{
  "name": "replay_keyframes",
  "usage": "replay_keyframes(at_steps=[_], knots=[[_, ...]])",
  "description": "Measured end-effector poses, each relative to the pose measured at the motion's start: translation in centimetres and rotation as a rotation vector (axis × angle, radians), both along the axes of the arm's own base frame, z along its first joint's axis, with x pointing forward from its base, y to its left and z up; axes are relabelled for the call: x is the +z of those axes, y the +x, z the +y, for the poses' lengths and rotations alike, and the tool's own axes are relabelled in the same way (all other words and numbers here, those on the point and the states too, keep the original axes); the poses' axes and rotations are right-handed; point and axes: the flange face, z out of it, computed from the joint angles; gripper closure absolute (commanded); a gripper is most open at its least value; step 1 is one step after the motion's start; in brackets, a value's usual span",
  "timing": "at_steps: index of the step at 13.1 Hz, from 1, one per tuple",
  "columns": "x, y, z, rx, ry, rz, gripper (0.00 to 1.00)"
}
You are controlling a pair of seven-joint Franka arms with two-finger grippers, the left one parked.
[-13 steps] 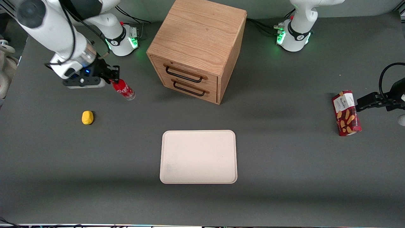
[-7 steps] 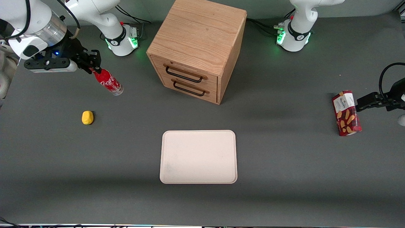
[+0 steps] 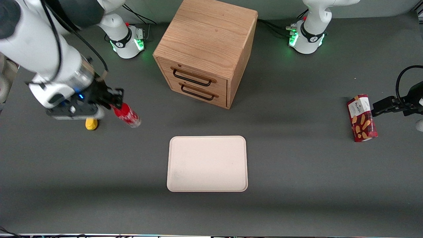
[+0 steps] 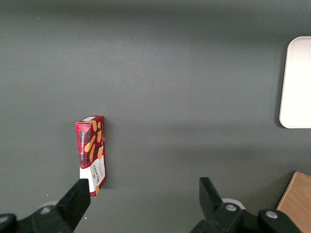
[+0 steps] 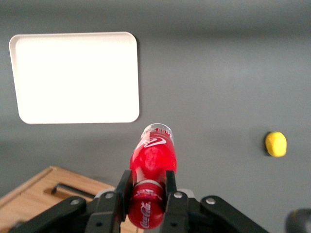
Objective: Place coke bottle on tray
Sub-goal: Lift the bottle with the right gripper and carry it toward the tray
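Note:
My right gripper (image 3: 114, 103) is shut on the cap end of the coke bottle (image 3: 128, 116), a small red bottle with white script and a clear base. The bottle hangs tilted in the air over the table, toward the working arm's end and farther from the front camera than the tray (image 3: 207, 163). The right wrist view shows both fingers (image 5: 123, 187) clamped on the red cap, the coke bottle (image 5: 152, 154) pointing away from the camera, and the cream tray (image 5: 75, 77) lying flat with nothing on it. The tray's edge (image 4: 294, 82) shows in the left wrist view.
A wooden drawer cabinet (image 3: 206, 49) stands farther from the front camera than the tray. A small yellow object (image 3: 91, 124) lies on the table to one side of my gripper. A red snack box (image 3: 362, 118) lies toward the parked arm's end of the table.
My gripper, still holding the bottle, first swung away from the front camera, then came nearer to it and higher. It now sits to one side of the yellow object and closer to the tray.

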Motion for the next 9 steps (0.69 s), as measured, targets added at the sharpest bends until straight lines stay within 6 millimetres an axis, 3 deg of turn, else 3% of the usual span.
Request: replay_keyframes(at_steps=[4, 9], knots=[[-6.0, 5.1, 4.5, -0.037, -0.002, -0.015, 1.0], [-9.6, 6.7, 9.2, -0.091, 0.069, -0.08, 1.0]])
